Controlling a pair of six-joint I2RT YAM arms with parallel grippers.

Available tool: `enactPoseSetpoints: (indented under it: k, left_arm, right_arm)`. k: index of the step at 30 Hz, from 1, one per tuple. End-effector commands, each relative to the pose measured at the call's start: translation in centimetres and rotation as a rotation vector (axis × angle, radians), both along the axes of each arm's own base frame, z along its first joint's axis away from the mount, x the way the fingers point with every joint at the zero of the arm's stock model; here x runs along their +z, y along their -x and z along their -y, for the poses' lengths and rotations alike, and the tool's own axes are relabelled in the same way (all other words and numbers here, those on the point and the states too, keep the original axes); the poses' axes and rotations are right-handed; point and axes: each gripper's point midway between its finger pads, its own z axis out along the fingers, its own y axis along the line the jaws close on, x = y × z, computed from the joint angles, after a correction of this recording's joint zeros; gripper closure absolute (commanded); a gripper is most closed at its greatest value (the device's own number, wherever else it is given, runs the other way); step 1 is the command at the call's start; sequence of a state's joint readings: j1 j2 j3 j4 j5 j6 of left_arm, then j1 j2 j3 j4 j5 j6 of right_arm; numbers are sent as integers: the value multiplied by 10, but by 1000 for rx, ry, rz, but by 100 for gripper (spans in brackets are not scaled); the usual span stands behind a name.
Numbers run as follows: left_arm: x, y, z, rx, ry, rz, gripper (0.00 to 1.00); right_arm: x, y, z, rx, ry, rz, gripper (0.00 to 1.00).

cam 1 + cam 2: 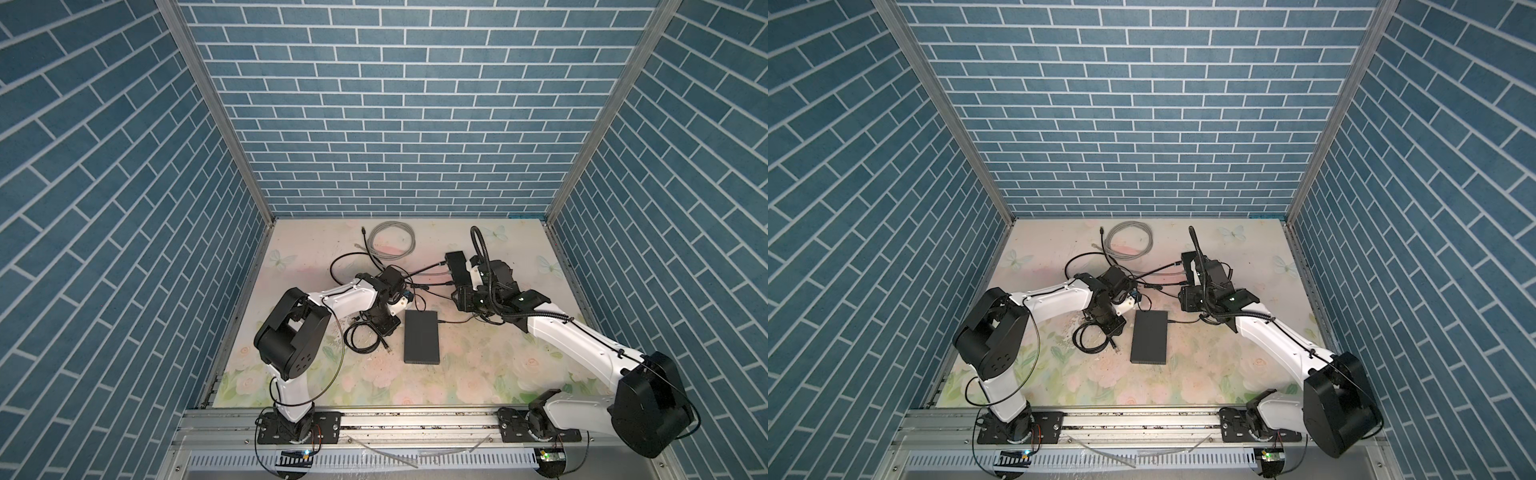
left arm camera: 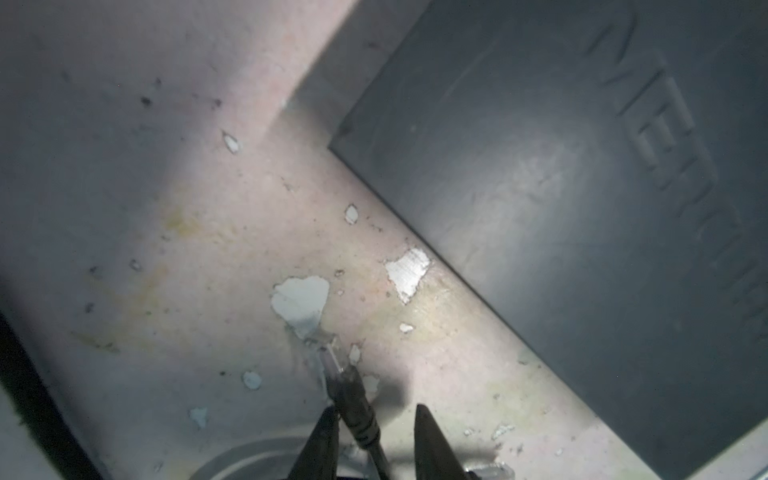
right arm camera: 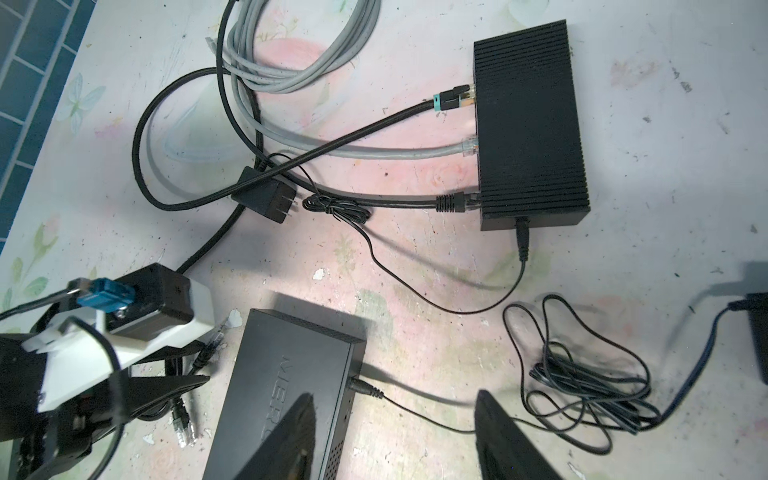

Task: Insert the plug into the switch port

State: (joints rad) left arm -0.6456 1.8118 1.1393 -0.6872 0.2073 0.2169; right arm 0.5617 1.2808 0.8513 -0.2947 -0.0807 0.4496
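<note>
**Desk:** What do both top views show?

**Operator:** My left arm (image 1: 345,295) bends down just beside the flat black switch (image 1: 421,336) on the flowered table (image 1: 478,374). My right arm (image 1: 561,332) reaches in from the other side.

**Desk:** And the left wrist view?

**Operator:** The plug (image 2: 332,353) lies on the table near the switch's long edge. My left gripper (image 2: 376,409) straddles its black boot (image 2: 357,411), one finger touching and the other showing a gap, so it is spread and not yet pinching. I take the boot so the clear tip is left free for the port.

**Desk:** Right wrist view?

**Operator:** My right gripper (image 3: 395,395) hangs spread and empty off to the right of the switch. I judge it is ready to steady the box. I cannot see the ports.
</note>
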Motion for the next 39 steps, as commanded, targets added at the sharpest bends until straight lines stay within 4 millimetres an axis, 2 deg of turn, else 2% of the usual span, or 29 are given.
enactPoseSetpoints:
  k: [1, 6, 10, 13, 18, 22, 26, 33, 39]
  left_arm:
    - [-2, 1, 1, 8, -4, -23, 70]
    - [-18, 13, -5, 44, -46, -102, 79]
    - [-17, 7, -4, 42, -43, -76, 85]
    - [-3, -5, 6, 18, 10, -13, 89]
    - [28, -20, 22, -55, 121, 81, 92]
    - [46, -22, 35, -97, 205, 107, 93]
    - [63, -22, 46, -118, 282, 135, 92]
    - [72, -17, 47, -147, 317, 150, 92]
    - [72, -15, 46, -151, 317, 154, 92]
  right_arm:
    - [8, -2, -8, -6, -58, -4, 40]
    - [8, -1, -10, 3, -62, -11, 41]
    - [14, 3, -18, 31, -105, -32, 43]
    - [11, 11, -32, 47, -195, -96, 44]
    - [-9, 27, -56, -25, -388, -248, 47]
    - [-12, 31, -74, -81, -580, -263, 47]
    - [-20, 31, -82, -106, -678, -266, 47]
    - [-13, 30, -117, -40, -741, -292, 48]
    - [-14, 21, -130, -57, -793, -296, 52]
